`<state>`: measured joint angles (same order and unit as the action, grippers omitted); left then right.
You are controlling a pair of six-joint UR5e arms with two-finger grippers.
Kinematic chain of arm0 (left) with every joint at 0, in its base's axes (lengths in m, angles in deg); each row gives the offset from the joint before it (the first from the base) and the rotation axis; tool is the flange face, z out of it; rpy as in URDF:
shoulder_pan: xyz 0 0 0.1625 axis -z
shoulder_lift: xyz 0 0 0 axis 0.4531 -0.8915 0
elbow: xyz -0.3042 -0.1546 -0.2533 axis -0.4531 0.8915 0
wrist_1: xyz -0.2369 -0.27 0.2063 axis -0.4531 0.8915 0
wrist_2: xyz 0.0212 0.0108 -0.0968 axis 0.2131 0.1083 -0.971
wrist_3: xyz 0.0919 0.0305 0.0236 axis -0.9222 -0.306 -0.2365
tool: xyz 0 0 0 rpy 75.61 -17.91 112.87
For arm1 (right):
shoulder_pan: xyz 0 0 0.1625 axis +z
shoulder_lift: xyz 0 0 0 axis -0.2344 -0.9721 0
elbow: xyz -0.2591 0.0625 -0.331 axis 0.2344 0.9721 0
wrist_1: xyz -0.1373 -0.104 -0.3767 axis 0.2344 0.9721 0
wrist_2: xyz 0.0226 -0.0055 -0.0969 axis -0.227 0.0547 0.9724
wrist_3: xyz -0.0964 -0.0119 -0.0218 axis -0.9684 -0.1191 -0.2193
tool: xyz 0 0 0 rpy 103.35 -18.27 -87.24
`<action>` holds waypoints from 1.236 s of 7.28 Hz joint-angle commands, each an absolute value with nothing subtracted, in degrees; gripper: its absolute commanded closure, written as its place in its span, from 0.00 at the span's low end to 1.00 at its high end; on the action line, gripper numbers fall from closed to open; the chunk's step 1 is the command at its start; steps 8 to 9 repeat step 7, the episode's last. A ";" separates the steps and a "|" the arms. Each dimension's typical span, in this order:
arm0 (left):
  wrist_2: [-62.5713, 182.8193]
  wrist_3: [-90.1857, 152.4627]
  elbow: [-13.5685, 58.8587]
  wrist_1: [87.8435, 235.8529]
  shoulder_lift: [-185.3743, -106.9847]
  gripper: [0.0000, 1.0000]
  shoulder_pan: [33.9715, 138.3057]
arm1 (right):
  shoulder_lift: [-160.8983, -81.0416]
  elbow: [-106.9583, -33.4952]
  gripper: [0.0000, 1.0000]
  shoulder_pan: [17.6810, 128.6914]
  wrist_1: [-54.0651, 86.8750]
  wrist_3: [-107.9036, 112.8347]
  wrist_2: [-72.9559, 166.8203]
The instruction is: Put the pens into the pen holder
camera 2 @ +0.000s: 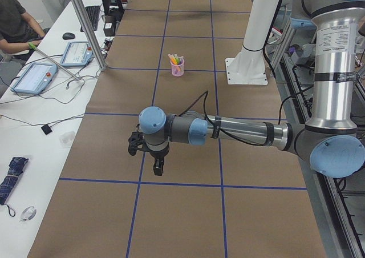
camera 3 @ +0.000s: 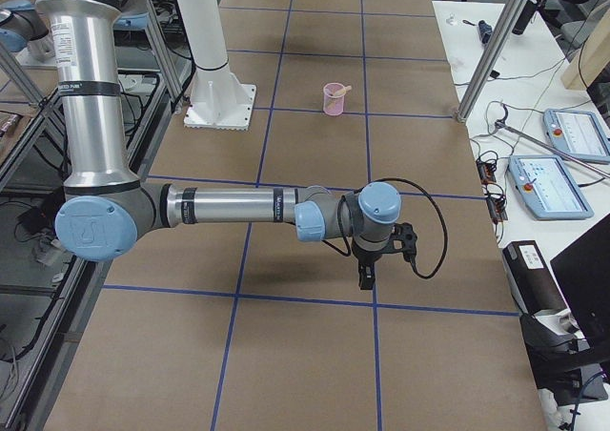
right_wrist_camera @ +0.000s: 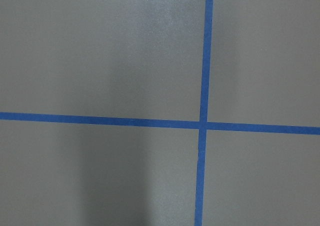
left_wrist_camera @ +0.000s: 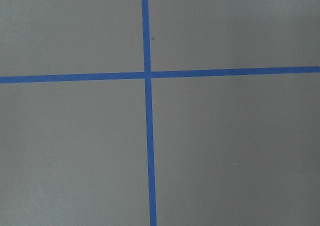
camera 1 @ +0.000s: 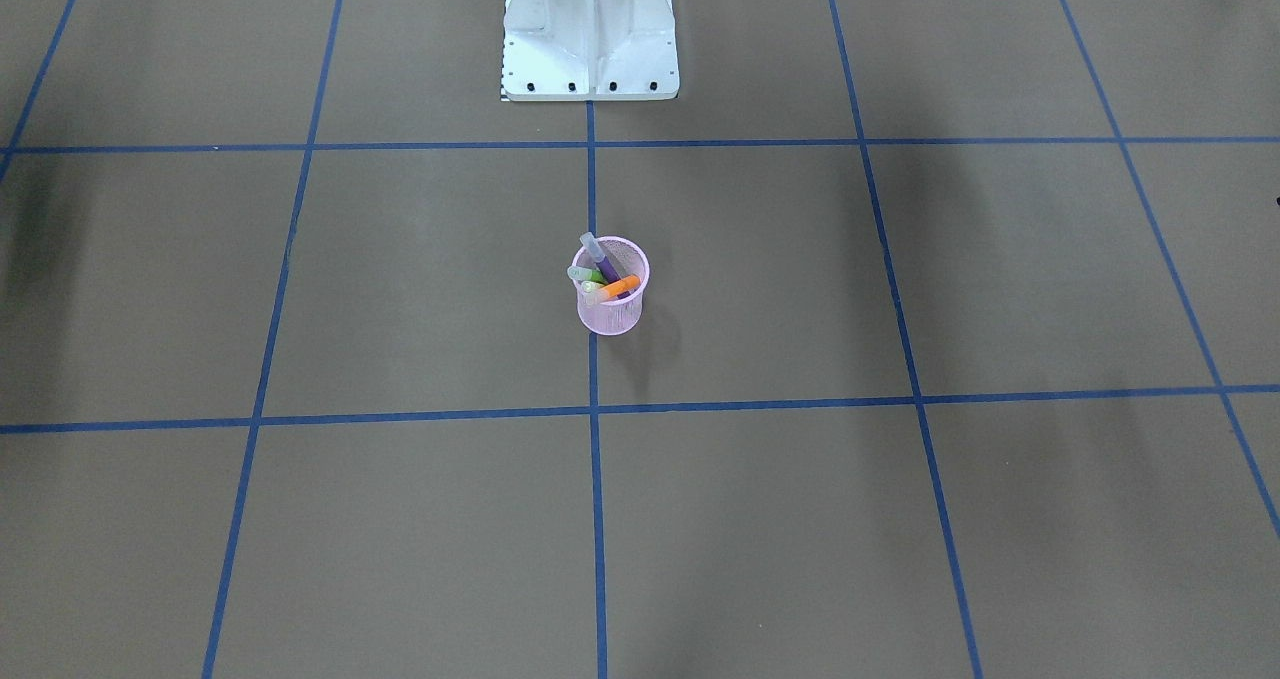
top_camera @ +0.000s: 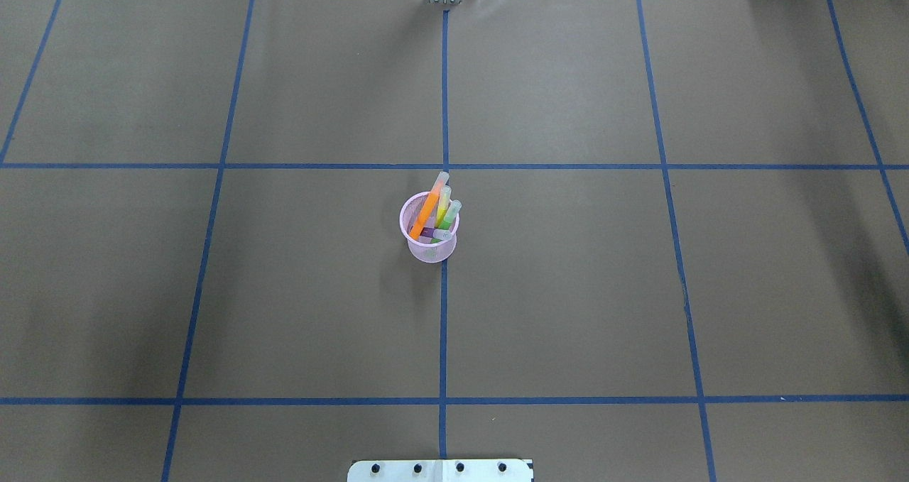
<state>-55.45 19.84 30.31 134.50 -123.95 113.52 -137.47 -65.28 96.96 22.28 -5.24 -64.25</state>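
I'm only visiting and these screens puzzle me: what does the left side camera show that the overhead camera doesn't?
Only the left side view shows the left arm stretched low over the table, and a person at a side desk. The overhead view makes out the purple pen in the pen holder. Both show that pink holder with pens in it, blue tape lines and a post's white base.
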 commanded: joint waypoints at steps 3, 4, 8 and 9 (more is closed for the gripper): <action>-55.54 19.84 30.55 134.51 -123.86 0.00 113.52 | -138.43 -66.17 0.00 96.96 22.28 -5.07 -64.25; -55.54 19.84 31.16 134.51 -123.34 0.00 113.52 | -139.48 -67.40 0.00 96.96 22.28 -4.98 -64.25; -55.45 19.84 34.85 134.51 -120.10 0.00 113.60 | -142.99 -71.00 0.00 96.96 22.28 -4.89 -64.25; -55.45 19.84 34.85 134.51 -120.10 0.00 113.60 | -142.99 -71.00 0.00 96.96 22.28 -4.89 -64.25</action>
